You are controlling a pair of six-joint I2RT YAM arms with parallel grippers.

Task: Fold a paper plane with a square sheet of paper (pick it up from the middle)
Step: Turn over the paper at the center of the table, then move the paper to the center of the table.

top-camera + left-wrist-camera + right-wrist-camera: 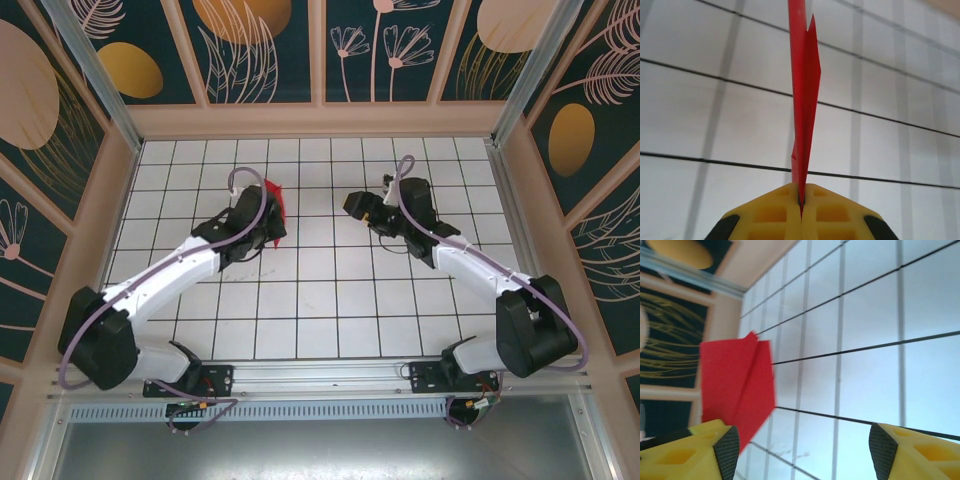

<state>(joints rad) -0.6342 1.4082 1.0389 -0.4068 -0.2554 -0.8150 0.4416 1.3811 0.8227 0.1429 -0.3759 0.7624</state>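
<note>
Yellow fingers (771, 214) of the left gripper (801, 202) are pressed together at the bottom of the left wrist view, and the paper (806, 95) is clamped in the seam between them. It is held edge-on and upright, rising as a thin red blade of several layers. From above, it is seen lifted off the table (330, 290), left of centre towards the far side. In the right wrist view its broad face is shown, with a diagonal crease and overlapping flaps.

The right gripper (802, 450) is held wide apart and nothing is gripped by it. It is pointed towards the paper from the other side of the table and is kept well clear of it.

Progress is judged as partway. The sheet has been picked up and several folds have been made, since a flat square is no longer presented. A narrow pointed dart is not clearly formed yet: a broad, blunt panel is shown. Whether the nose folds are complete cannot be told, as the lower part is hidden by a finger. Narrowing folds, wing creases and the setting down of the plane are taken to be left.
</note>
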